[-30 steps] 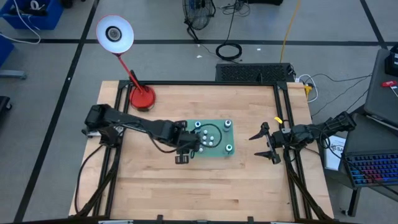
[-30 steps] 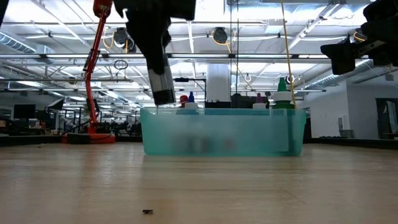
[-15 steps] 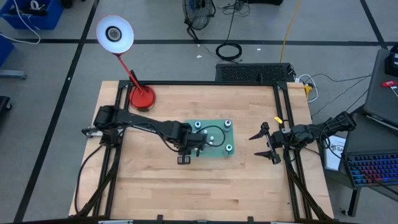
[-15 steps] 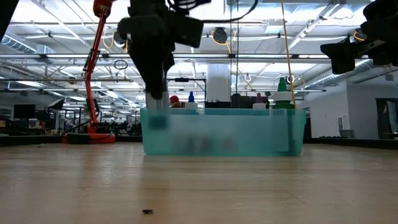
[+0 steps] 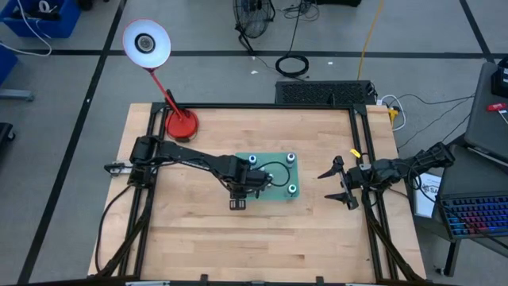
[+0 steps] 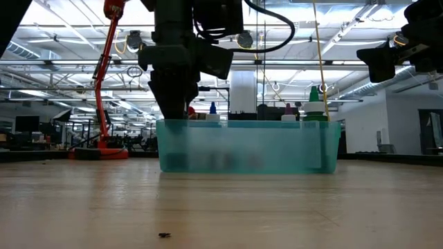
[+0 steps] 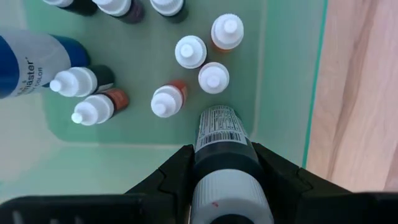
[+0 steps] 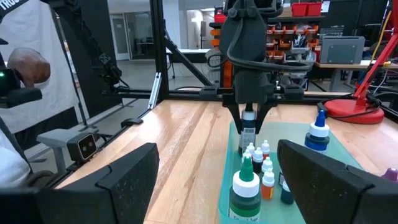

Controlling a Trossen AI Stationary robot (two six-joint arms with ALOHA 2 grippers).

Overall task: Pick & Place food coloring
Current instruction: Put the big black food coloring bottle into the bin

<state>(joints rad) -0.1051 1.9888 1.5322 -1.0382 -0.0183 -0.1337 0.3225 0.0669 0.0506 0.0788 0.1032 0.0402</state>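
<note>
Left gripper (image 7: 224,163) clamped on a dark food coloring bottle (image 7: 222,140) with a grey cap (barcode label showing), held inside the teal bin (image 6: 331,146) at its left end among whitish-capped bottles (image 7: 190,51), right gripper (image 5: 340,183) idle at the table's right edge, fingers spread apart.

From straight overhead the tiny white-capped food coloring bottles (image 5: 268,175) are mostly just pale dots, way too small to count or tell colours, and the left arm covers part of the shallow teal plastic tray (image 5: 279,161). In the level view the tray's frosted wall (image 6: 277,146) turns whatever's inside into dark smudges — only a few caps poke above the rim. The left wrist picture cuts off the big blue-labelled bottle (image 7: 28,59) at the edge, and the dark bottle with the grey cap (image 7: 223,155) blocks the left tool (image 7: 225,167) fingertips. A person (image 8: 22,81) at the right wrist picture's edge is only partly in frame.
</note>
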